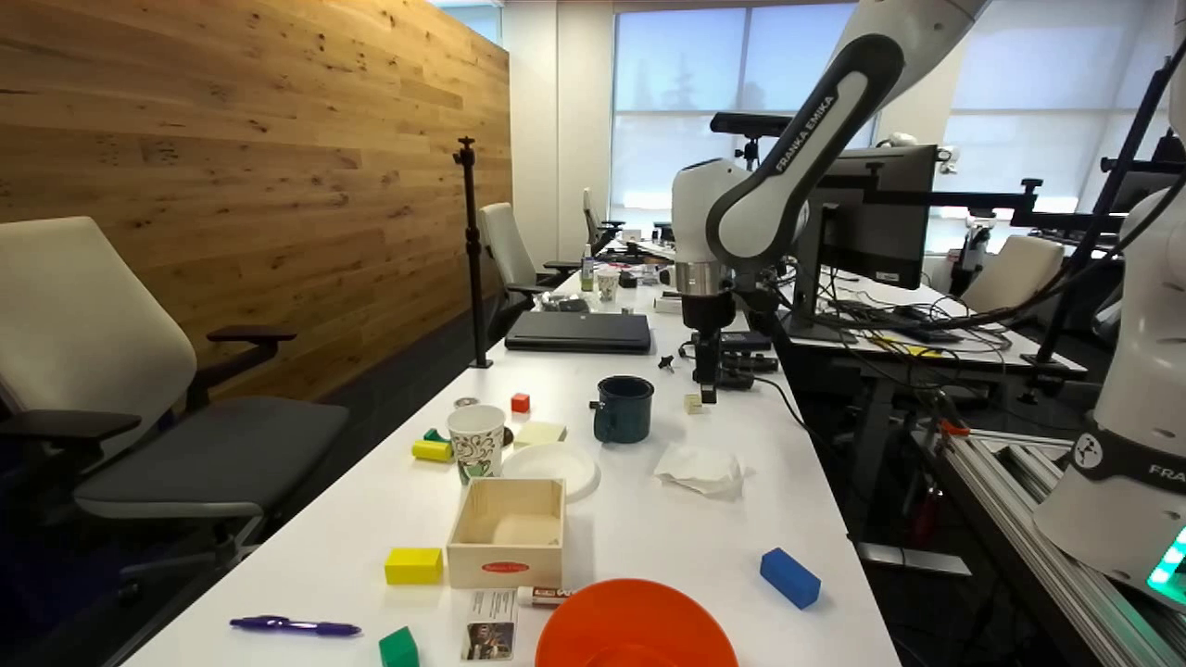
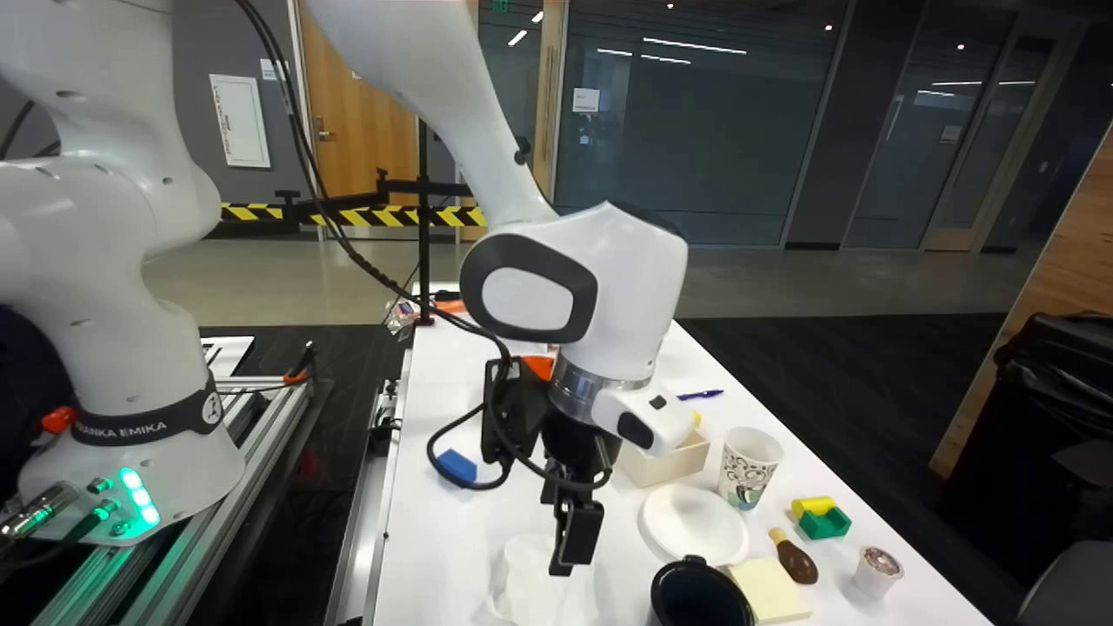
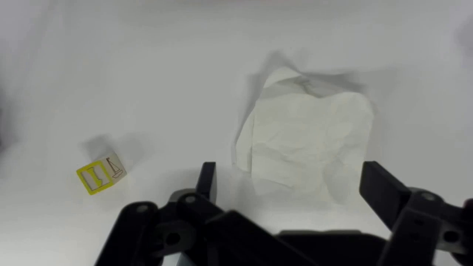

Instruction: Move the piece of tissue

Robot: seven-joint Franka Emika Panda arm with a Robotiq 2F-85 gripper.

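Note:
The piece of tissue is white, crumpled and folded, lying on the white table. It shows in both exterior views (image 1: 701, 468) (image 2: 524, 584) and large in the middle of the wrist view (image 3: 308, 136). My gripper (image 3: 292, 183) is open and empty, held above the table. In the wrist view the near part of the tissue shows between the two spread fingers. The gripper also shows in both exterior views, pointing down (image 1: 708, 382) (image 2: 574, 548). I cannot tell its exact height over the tissue.
A dark mug (image 1: 624, 412) stands beside the tissue, and a small letter block (image 3: 99, 175) lies near it. A white plate (image 2: 691, 524), paper cup (image 1: 475, 435), wooden box (image 1: 505, 567), blue block (image 1: 790, 578) and orange bowl (image 1: 639, 622) are on the table.

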